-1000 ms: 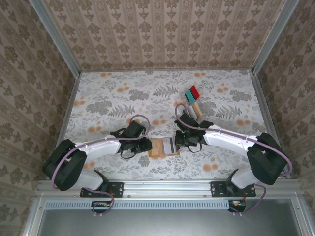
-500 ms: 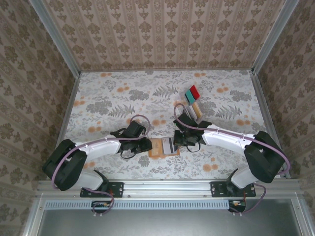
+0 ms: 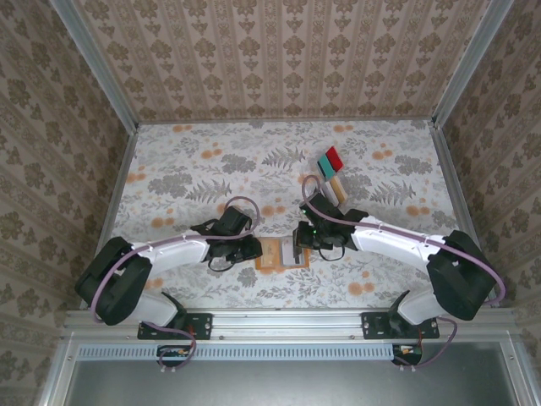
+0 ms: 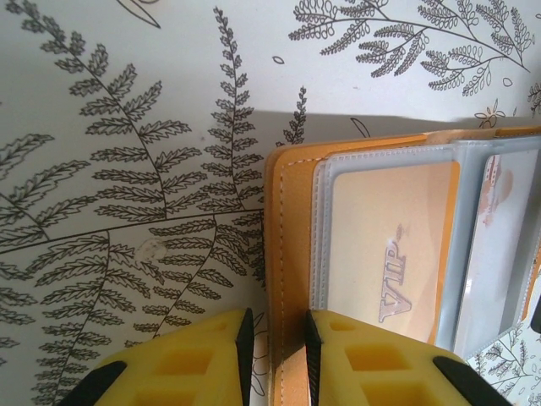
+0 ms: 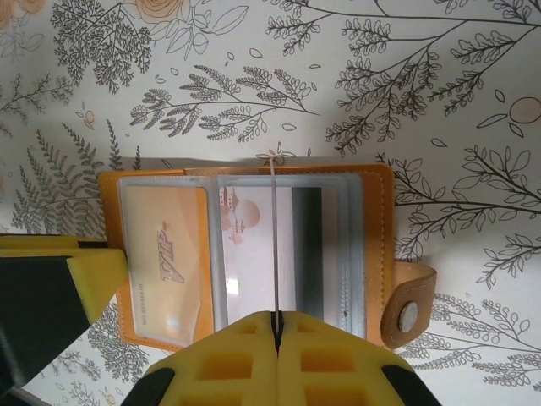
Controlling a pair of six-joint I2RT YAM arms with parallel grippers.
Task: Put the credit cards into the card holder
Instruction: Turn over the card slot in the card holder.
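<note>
Two grips, left pincer [image 4: 276, 326] clamping card holder [image 4: 292, 211] edge, right pincer [image 5: 275, 318] pinching edge-on card [image 5: 275, 237], open tabletop [image 3: 211, 169] around.

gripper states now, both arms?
Left gripper: shut on the edge of the card holder.
Right gripper: shut on a card, held edge-on over the holder.

The left yellow pincer [image 4: 277, 328] pinches the edge of the orange leather folding card holder [image 4: 292, 211]; a beige plastic VIP card [image 4: 389, 245] sits sleeved inside.
</note>
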